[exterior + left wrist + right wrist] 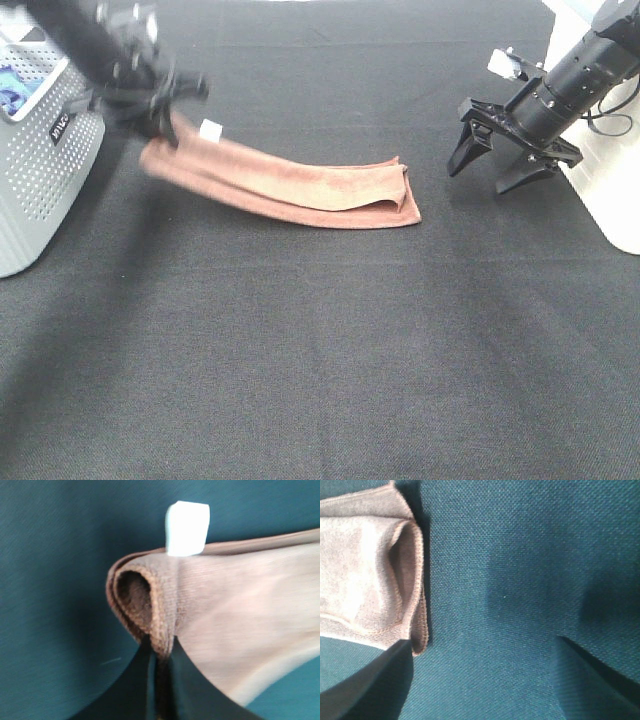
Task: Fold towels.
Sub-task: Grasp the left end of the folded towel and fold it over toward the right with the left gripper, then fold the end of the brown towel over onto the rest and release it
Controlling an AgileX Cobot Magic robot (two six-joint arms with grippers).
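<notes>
My left hand (160, 122) is closed on the towel (300, 190); in the wrist view the folded end is pinched between its two tips, and the white tag (186, 527) stands up just beside the grip. The towel is already folded into a long narrow strip. It lies slanted on the dark counter (320, 360), with the held end near the grey basket (40, 190) and, I think, raised a little, though this part is blurred. The other end lies flat near my right hand (492, 165). That hand is wide open and holds nothing. It hangs above the counter, and the towel's end is just beside it, not inside the opening. I judge the towel to be thin, light and very soft. It has no stiffness, so any part I do not hold will sag and drag on the counter. The layers are loose on each other: at the far end they gape open, so a pull on one layer only could let the fold slide apart. For this reason I would take hold at the end, across the hem (421, 570), where the cloth is thicker, and catch all layers together. The cloth is not fragile, so a firm pinch should do no harm.
</notes>
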